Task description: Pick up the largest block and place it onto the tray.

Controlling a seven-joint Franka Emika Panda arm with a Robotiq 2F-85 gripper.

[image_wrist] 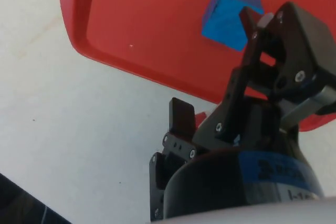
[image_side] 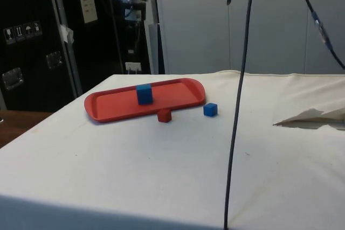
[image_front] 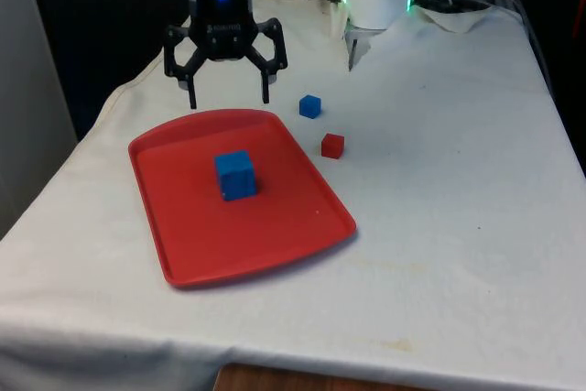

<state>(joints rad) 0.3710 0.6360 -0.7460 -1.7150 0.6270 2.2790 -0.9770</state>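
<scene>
Blue largest block (image_front: 236, 175) sits on red tray (image_front: 183, 258); end effector (image_front: 229, 98) apparently spread, empty.

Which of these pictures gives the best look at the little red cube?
The front view: the small red block sits unobstructed on the white cloth, beside the red tray on the front view's right. The side view shows it too, against the tray's edge, where red blends with red.

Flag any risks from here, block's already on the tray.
1. The open end effector hangs above the red tray's middle; a low retreat could clip the rim and shift the tray.
2. The large blue block sits loose on the tray, so a knock could slide it.
3. The small blue block and small red block lie close beside the tray, where a sideways sweep could scatter them.
</scene>
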